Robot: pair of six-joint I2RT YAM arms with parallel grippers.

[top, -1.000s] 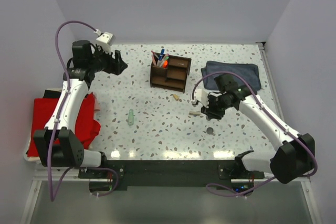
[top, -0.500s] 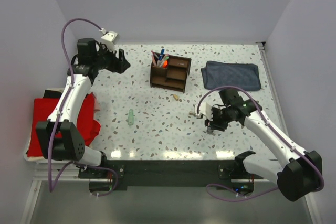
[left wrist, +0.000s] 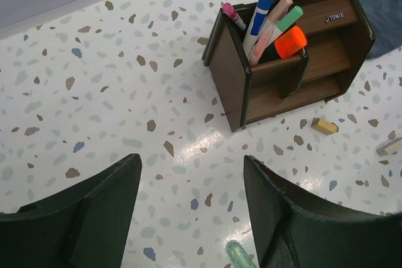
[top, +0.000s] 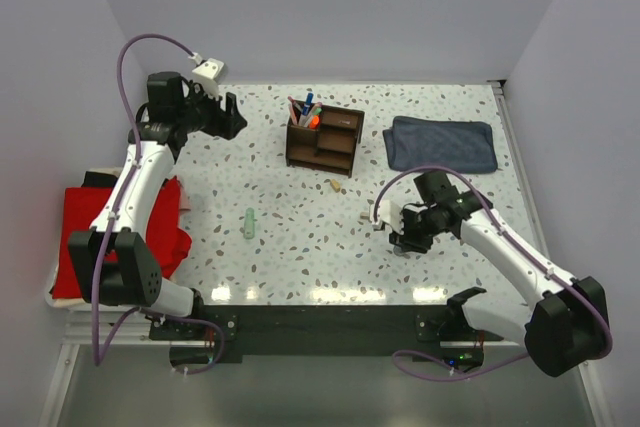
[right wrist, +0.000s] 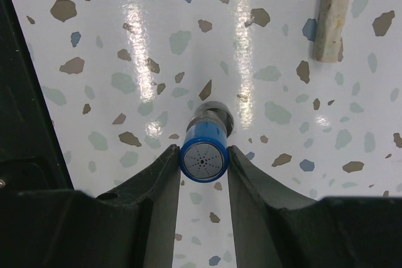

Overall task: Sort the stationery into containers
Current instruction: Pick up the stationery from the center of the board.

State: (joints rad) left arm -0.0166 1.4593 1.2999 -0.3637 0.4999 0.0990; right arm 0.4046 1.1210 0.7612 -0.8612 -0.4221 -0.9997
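Currently the right claw (right wrist: 202, 155) is clamped on the blue cylinder (right wrist: 203, 160), seen end-on between its fingers over the desk (right wrist: 94, 42); a tan bit (right wrist: 331, 21) lies ahead-right. The left claw (left wrist: 190, 167) stands wide apart, empty, with the wooden organizer (left wrist: 229, 80) holding pens (left wrist: 260, 4) ahead-right.

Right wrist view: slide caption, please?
Right fingers pinch the blue cylinder over the speckled table, a tan bit lying apart.
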